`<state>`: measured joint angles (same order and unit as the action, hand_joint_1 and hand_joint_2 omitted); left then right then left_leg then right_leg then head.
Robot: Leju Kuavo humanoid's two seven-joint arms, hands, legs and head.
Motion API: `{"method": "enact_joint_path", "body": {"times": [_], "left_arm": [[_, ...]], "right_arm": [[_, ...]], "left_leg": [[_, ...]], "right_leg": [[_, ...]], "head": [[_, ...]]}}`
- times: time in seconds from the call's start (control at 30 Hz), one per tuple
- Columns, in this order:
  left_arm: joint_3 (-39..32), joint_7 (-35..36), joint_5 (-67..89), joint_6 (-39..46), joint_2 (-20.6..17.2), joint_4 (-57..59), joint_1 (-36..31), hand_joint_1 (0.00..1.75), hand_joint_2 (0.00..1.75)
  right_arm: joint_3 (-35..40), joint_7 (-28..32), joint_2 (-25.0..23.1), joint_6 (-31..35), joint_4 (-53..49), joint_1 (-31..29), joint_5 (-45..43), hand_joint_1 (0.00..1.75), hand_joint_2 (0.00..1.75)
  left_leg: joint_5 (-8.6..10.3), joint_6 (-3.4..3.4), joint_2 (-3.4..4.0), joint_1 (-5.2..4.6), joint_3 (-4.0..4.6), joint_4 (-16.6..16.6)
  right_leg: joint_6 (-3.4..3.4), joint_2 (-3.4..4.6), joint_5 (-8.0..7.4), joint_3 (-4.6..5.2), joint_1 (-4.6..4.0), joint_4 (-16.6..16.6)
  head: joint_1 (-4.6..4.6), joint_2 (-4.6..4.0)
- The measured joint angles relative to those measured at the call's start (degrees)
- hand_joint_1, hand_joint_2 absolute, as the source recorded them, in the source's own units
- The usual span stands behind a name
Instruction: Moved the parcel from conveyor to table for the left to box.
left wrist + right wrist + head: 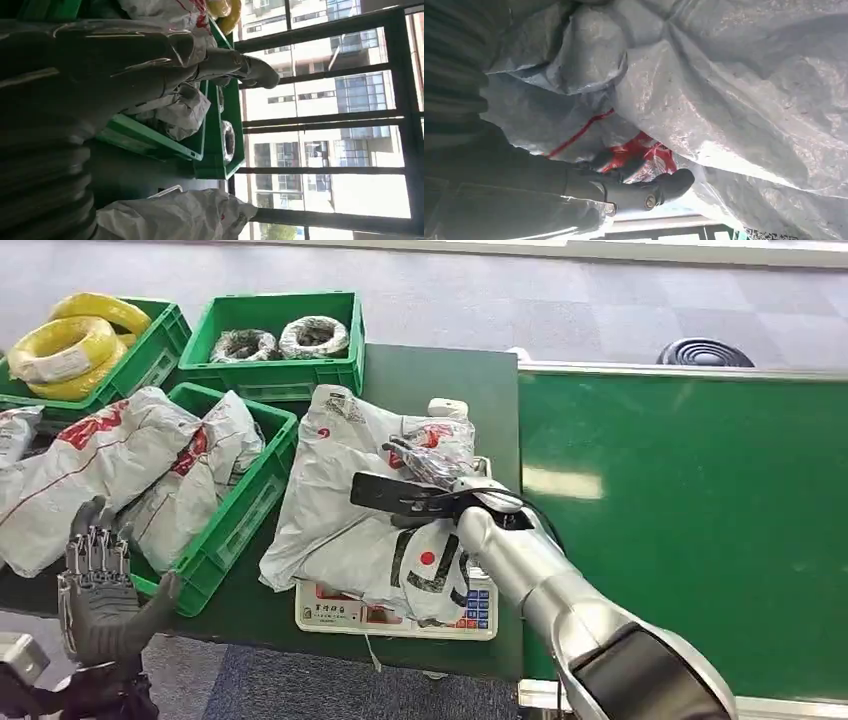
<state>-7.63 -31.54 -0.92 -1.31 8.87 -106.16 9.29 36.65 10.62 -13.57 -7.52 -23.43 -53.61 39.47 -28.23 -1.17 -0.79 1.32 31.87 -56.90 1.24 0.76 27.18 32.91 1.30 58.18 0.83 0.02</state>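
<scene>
The parcel (350,530), a crumpled grey-white plastic bag with red and black print, lies on a scale (400,620) on the dark green table (440,375). My right hand (440,475) reaches across it from the conveyor side and is open at a bunched fold at its far end. Close up, the thumb (664,190) and dark fingers (599,160) are open at the red-printed fold of the parcel (749,100). My left hand (100,590) hangs in front of the table's near edge with fingers spread and nothing in it. Its thumb (245,70) sticks out freely.
A green crate (240,525) to the left of the scale holds similar bagged parcels. Two more crates at the back hold yellow cable coils (75,345) and wrapped coils (280,340). The green conveyor belt (690,520) runs along the table's right side.
</scene>
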Motion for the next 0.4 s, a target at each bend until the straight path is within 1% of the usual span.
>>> {"method": "enact_joint_path", "body": {"times": [0.07, 0.13, 0.23, 0.3, 0.37, 0.4], "left_arm": [[0.15, 1.67, 2.72, 0.28, -0.02, -0.09, -0.54, 0.0, 1.75], [0.68, 4.6, 7.53, 0.46, -0.24, -0.04, -1.86, 0.0, 1.75], [3.02, 9.4, 16.86, 1.99, -1.14, 1.29, -6.54, 0.0, 1.75], [5.48, 11.28, 22.23, 3.95, -2.44, 3.4, -9.86, 0.0, 1.75], [8.78, 13.5, 27.28, 4.74, -4.07, 7.46, -14.21, 0.0, 1.75], [10.28, 14.48, 29.91, 4.64, -4.75, 9.16, -15.97, 0.0, 1.75]], "right_arm": [[0.04, 0.73, 0.02, 0.78, 0.04, 0.08, -0.32, 0.0, 1.75], [-0.46, 4.2, 0.04, 2.93, -0.09, 0.53, -2.41, 0.0, 1.75], [-3.39, 12.05, 0.24, 10.04, -2.78, 2.09, -7.02, 0.0, 1.75], [-6.26, 15.55, 0.5, 14.52, -5.8, 3.22, -10.24, 0.0, 1.75], [-10.63, 18.21, 1.66, 19.86, -12.21, 6.16, -13.54, 0.0, 1.75], [-12.99, 19.03, 2.22, 21.97, -15.55, 7.41, -14.68, 0.0, 1.75]], "left_leg": [[0.0, 0.0, 0.02, 0.0, -0.03, 0.0], [0.0, 0.0, 0.01, 0.0, -0.02, -0.03], [0.02, 0.01, -0.12, 0.0, 0.04, -0.03], [0.02, 0.01, -0.06, 0.0, -0.04, -0.04], [0.04, 0.02, -0.23, -0.01, -0.08, -0.07], [0.04, 0.01, -0.21, -0.02, -0.1, -0.1]], "right_leg": [[0.0, 0.02, 0.0, 0.03, 0.0, 0.0], [0.0, 0.0, 0.0, 0.04, 0.0, 0.0], [0.0, -0.06, 0.0, 0.02, 0.0, 0.0], [0.0, -0.03, -0.02, 0.04, 0.01, -0.02], [0.01, -0.18, -0.01, -0.01, 0.01, -0.03], [0.01, -0.17, -0.01, 0.05, 0.01, -0.05]], "head": [[0.0, 0.0], [-0.02, 0.0], [-0.02, 0.0], [0.0, 0.0], [-0.09, 0.0], [0.02, 0.0]]}}
